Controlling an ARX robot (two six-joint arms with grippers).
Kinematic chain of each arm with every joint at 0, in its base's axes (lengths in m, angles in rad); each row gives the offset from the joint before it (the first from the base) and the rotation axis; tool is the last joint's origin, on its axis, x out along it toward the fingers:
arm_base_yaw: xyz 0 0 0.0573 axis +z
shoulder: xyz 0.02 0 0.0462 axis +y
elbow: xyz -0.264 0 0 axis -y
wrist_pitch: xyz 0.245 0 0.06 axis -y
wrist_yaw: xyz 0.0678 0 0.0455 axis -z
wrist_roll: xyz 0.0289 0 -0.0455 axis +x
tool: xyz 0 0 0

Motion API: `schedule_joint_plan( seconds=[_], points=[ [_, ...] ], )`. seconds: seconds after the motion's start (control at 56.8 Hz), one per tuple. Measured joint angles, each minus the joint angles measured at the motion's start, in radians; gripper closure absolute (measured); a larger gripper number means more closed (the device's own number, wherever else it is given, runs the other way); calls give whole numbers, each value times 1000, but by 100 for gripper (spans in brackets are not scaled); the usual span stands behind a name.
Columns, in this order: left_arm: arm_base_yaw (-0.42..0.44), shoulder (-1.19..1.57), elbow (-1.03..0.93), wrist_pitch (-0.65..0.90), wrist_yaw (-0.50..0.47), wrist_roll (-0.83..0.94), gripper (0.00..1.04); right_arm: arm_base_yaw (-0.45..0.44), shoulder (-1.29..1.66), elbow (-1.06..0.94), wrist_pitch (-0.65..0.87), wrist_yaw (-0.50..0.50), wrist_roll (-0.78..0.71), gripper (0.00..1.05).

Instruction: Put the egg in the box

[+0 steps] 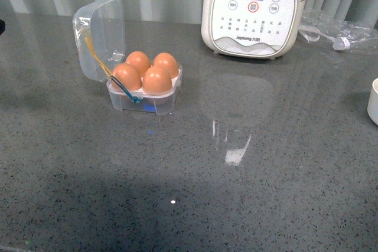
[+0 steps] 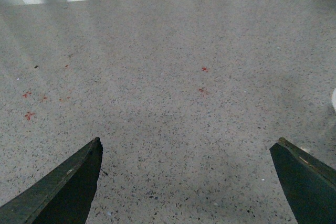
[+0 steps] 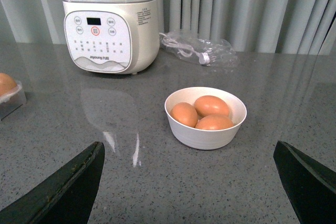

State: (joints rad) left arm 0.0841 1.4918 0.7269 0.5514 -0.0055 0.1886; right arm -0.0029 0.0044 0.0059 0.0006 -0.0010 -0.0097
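Observation:
The clear plastic box (image 1: 143, 101) stands on the grey table at the left, its hinged lid (image 1: 100, 38) open and upright, with yellow and blue elastic loops on its left side. All its slots hold orange-brown eggs (image 1: 157, 79). An edge of the box with one egg (image 3: 6, 83) shows in the right wrist view. A white bowl (image 3: 206, 135) holds three more eggs (image 3: 210, 105). My left gripper (image 2: 189, 148) is open over bare table. My right gripper (image 3: 189, 153) is open, short of the bowl. Only a small bit of my left arm shows in the front view.
A large white cooker (image 1: 255, 10) with buttons stands at the back, also in the right wrist view (image 3: 107, 27). A clear plastic bag with a cable (image 1: 339, 30) lies at the back right. The bowl's edge (image 1: 373, 101) shows at the right border. Small red specks (image 2: 203, 69) mark the table.

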Motion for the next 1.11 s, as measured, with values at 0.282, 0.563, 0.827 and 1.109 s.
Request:
schedule_joint_plan(
  seconds=[0.282, 0.563, 0.827, 1.109],
  points=[
    [-58, 126, 90, 23, -69, 32, 7, 0, 0, 0, 0, 0, 0, 7],
    [-146, 147, 147, -4, -96, 19, 7, 0, 0, 0, 0, 0, 0, 7],
    [-312, 39, 76, -35, -89, -55, 7, 0, 0, 0, 0, 0, 0, 7],
    [-475, -29, -25, -62, -42, -105, 7, 0, 0, 0, 0, 0, 0, 7]
  ],
)
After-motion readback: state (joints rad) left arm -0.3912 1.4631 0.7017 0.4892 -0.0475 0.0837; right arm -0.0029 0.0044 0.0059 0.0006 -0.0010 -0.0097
